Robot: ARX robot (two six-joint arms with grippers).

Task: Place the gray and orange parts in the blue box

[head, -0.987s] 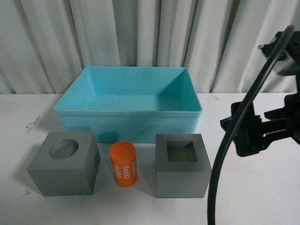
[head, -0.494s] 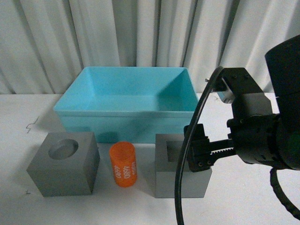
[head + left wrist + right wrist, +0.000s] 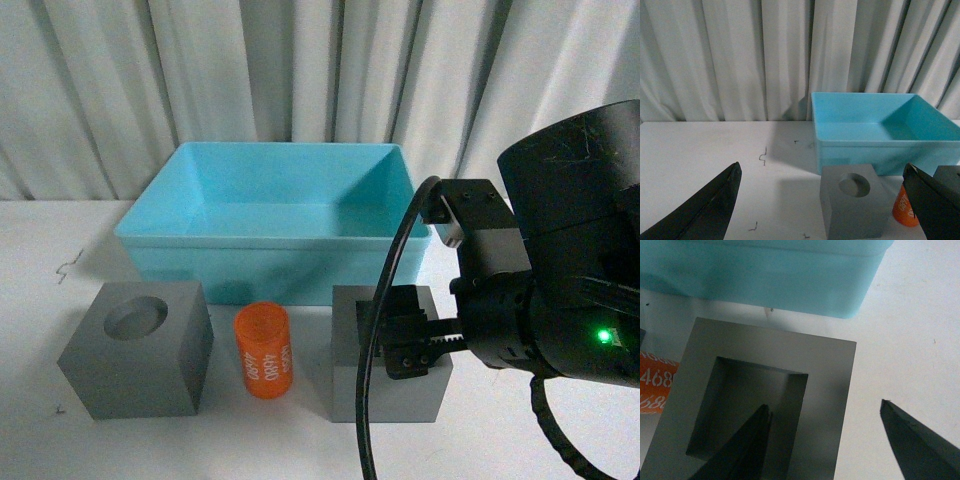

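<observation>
Gray cube with the square recess (image 3: pixel 835 370) sits directly under the right pincer (image 3: pixel 825 407), whose two dark fingers (image 3: pixel 740 450) are spread apart with only one wall of that cube between them: in the right wrist view one finger hangs over the recess and the other over bare table (image 3: pixel 910 315) just outside the cube, and whether either touches the cube cannot be told. Beyond this pincer's tips, past the cube, lies the blue box (image 3: pixel 765 275), near the cube but apart from it. A slice of the orange cylinder (image 3: pixel 655 385), with white digits, shows just beside the cube on the side away from the outer finger. In the front view the right arm (image 3: pixel 570 260) carries a glowing green light (image 3: pixel 601 336), and its pincer covers part of the cube's top. The left pincer (image 3: pixel 822 167) is wide open and holds nothing. In the left wrist view the gray cube with the round recess (image 3: pixel 855 210) stands on the table ahead of it, between the lines of its two fingers, and the orange cylinder stands upright just past that cube, close to one fingertip. The blue box lies farther ahead of this pincer, behind the cube, open side up. All three parts stand outside the box, in a row along its near wall, with a pale pleated curtain (image 3: pixel 300 70) behind
</observation>
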